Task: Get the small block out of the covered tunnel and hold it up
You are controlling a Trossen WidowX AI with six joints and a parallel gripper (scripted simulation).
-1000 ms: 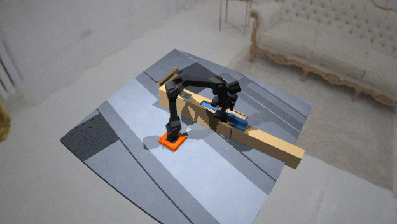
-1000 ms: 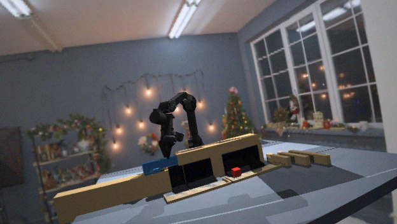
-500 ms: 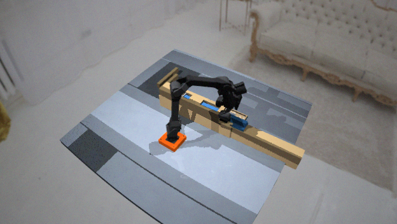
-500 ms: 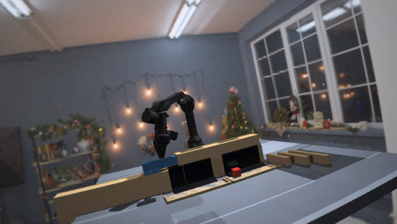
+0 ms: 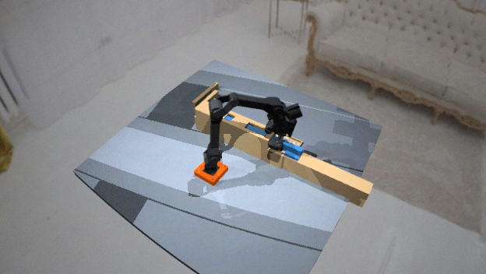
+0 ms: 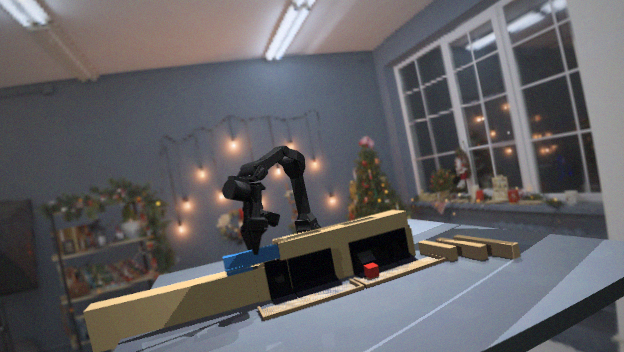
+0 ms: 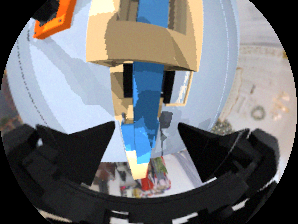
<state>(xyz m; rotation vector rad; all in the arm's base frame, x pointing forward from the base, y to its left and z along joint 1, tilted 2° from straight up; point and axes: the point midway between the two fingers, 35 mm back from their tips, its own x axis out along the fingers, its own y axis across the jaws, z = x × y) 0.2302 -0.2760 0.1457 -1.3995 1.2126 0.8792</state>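
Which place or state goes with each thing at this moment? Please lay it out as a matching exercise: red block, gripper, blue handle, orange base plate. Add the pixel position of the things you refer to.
1. red block [image 6: 371,270]
2. gripper [image 6: 255,250] [image 7: 147,125]
3. blue handle [image 5: 293,150] [image 6: 250,259] [image 7: 147,95]
4. orange base plate [image 5: 213,180] [image 7: 64,22]

A. sticks out of the tunnel's end
B. under the arm's foot
C. at the open side of the tunnel
D. open, holding nothing

Pairs: 1-C, 2-D, 3-A, 4-B
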